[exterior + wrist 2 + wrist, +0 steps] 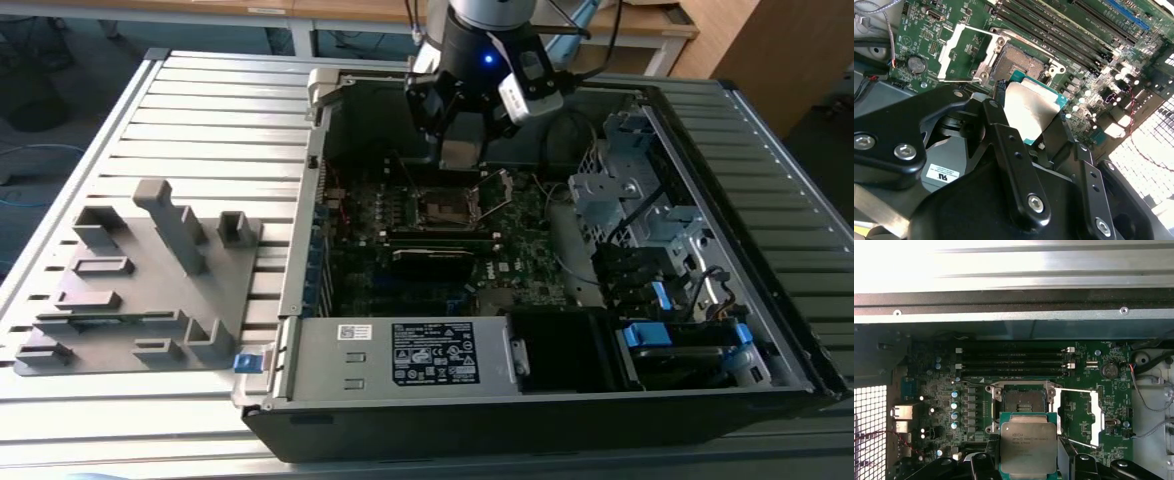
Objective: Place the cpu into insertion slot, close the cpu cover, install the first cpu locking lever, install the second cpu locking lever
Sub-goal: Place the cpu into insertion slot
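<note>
Second wrist view: my gripper (1029,114) clamps the cpu (1031,106) by 2 opposite edges, clear of the uncovered insertion slot (1021,61) rim.

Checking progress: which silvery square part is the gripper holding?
The cpu, solid-topped, held in the gripper; the windowed cpu cover sits open beside the insertion slot.

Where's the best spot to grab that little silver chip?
Probably by two opposite thin edges, coming from its silver top side, as the gripper holds the cpu now. It is flat and thin, and its underside must stay free to face the insertion slot.
</note>
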Tool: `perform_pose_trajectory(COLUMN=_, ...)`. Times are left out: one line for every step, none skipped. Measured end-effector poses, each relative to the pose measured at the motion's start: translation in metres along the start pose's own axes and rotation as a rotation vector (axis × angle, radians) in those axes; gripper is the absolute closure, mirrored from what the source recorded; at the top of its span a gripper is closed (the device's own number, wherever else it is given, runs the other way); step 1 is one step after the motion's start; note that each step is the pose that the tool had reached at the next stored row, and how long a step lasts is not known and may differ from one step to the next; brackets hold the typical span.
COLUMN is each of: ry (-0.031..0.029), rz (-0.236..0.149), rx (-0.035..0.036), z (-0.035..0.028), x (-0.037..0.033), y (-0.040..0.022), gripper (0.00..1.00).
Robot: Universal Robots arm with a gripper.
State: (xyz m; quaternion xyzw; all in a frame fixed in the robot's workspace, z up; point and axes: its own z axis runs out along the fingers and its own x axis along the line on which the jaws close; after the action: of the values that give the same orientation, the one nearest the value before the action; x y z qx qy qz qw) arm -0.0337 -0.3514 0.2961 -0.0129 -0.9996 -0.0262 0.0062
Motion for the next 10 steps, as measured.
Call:
perform_pose_trajectory(ry=-0.0005, rz=0.0, rx=0.0, z=0.0011, x=0.0001, y=-0.0001, gripper=0.46)
perform_pose_trajectory(ry=-0.0013, rz=0.0, rx=-0.0001, z=0.0022, x=0.0004, y=-0.0001, gripper=0.46)
perform_pose_trajectory(ry=-0.0022, rz=-0.001, rx=0.0, z=0.0032, x=0.0007, y=-0.0002, gripper=0.46)
perform_pose_trajectory(ry=-0.0029, rz=-0.002, rx=-0.0001, z=0.0039, x=0.0012, y=-0.0002, gripper=0.46)
perform_pose_trajectory(ry=-0.0035, rz=-0.004, rx=0.0, z=0.0045, x=0.0018, y=-0.0003, gripper=0.46)
perform_pose_trajectory(ry=-0.004, rz=-0.006, rx=0.0, z=0.0053, x=0.0022, y=-0.0004, gripper=0.46)
perform_pose_trajectory(ry=-0.0045, rz=-0.008, rx=-0.0001, z=0.0062, x=0.0027, y=-0.0004, gripper=0.46)
perform_pose_trajectory(ry=-0.005, rz=-0.011, rx=0.0, z=0.0071, x=0.003, y=-0.0005, gripper=0.46)
perform_pose_trajectory(ry=-0.0053, rz=-0.013, rx=0.0001, z=0.0084, x=0.0033, y=-0.0005, gripper=0.46)
perform_pose_trajectory(ry=-0.0056, rz=-0.016, rx=0.0, z=0.0099, x=0.0034, y=-0.0006, gripper=0.46)
